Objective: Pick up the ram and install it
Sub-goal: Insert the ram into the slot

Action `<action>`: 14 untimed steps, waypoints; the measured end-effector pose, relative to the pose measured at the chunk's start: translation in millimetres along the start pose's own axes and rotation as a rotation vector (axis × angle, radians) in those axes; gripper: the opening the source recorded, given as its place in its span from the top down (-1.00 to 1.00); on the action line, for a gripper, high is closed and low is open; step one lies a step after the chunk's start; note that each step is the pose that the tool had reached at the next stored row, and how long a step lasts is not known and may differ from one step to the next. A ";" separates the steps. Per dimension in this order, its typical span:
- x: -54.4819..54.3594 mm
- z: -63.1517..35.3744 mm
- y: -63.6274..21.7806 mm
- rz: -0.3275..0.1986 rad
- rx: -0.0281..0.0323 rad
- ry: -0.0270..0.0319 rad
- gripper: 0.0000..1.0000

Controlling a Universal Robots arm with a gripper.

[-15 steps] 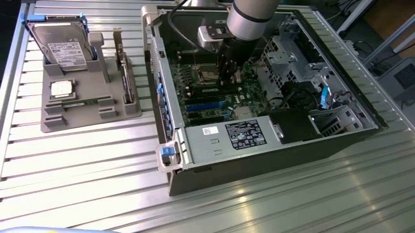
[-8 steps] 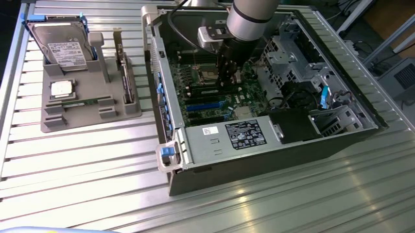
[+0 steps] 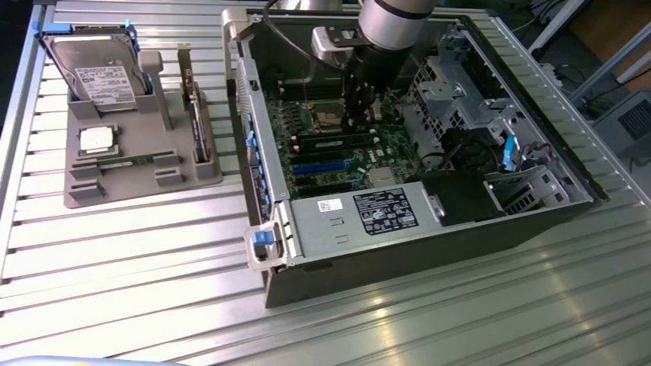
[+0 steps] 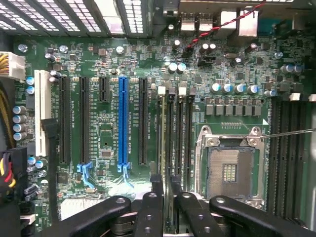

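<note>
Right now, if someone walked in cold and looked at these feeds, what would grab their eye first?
The open computer case on the slatted table, with the arm reaching down inside it over the motherboard. In the wrist view, the gripper sits over the memory slots beside the empty processor socket, with the ram standing edge-on in a slot between its fingers. A grey parts holder stands at the exterior view's left.

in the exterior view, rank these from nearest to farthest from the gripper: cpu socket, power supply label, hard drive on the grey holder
1. cpu socket: on the motherboard, right beside the gripper.
2. power supply label: at the case's near edge, below the gripper in the picture.
3. hard drive: on the grey holder, outside the case, at the exterior view's far left.
</note>
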State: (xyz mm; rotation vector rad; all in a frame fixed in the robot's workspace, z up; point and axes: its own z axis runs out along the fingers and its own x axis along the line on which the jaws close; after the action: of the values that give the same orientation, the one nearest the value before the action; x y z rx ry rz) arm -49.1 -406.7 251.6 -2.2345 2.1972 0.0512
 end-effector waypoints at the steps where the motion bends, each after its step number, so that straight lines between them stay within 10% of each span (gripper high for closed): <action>1: -3.6 0.1 -0.4 0.000 0.0000 0.0003 0.80; 5: -3.1 0.3 -28.5 0.001 -0.0166 -0.0001 0.80; 14: -2.6 -7.1 -66.6 0.001 -0.0207 0.0000 0.80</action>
State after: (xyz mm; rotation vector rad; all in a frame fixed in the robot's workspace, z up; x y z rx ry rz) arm 17.5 -403.1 257.6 -2.2442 2.2077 0.0743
